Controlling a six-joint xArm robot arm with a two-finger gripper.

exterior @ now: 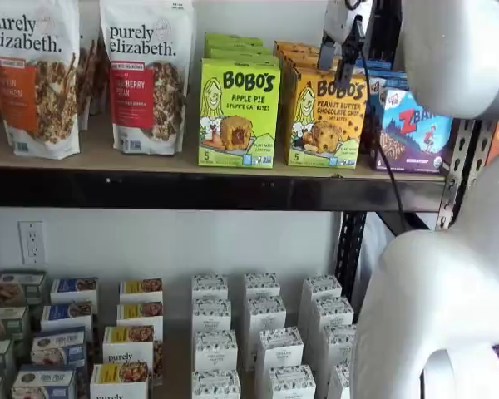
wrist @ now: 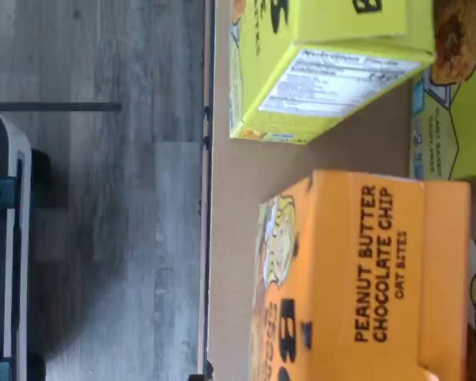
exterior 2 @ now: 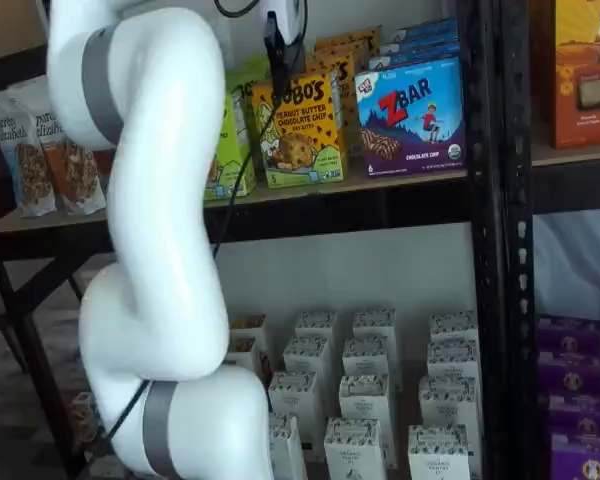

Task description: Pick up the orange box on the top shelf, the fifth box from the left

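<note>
From my seat a good deal is hidden. The white arm (exterior 2: pixel 160 250) fills much of both shelf views and covers most of the green Bobo's Apple Pie carton (exterior: pixel 239 112) in one of them, while in the other it cuts off the right end of the top shelf (exterior: pixel 150 162). The gripper (exterior: pixel 339 51) hangs from the upper edge of the picture, its white body cropped; I see dark fingers (exterior: pixel 327 54) and a cable (exterior: pixel 374 116) trailing down past the ZBar box (exterior: pixel 412 125), but no clear gap between the fingers, so I cannot tell how the jaws stand. In a shelf view only a thin dark finger (exterior 2: pixel 277 55) shows, side-on, which settles nothing either.

The orange box (exterior: pixel 326 116) stands upright on the top shelf, between the green carton and the ZBar box, at the head of a row of like cartons behind it. The fingers sit at its upper front edge, overlapping the top of its face in both shelf views; whether they touch it I cannot make out. In the wrist view, turned on its side, the orange box (wrist: pixel 365 270) reads "Peanut Butter Chocolate Chip" and is partly cropped, with the green carton (wrist: pixel 317 71) just beside it on the tan board (wrist: pixel 238 198), and grey floor (wrist: pixel 95 198) beyond the rail
</note>
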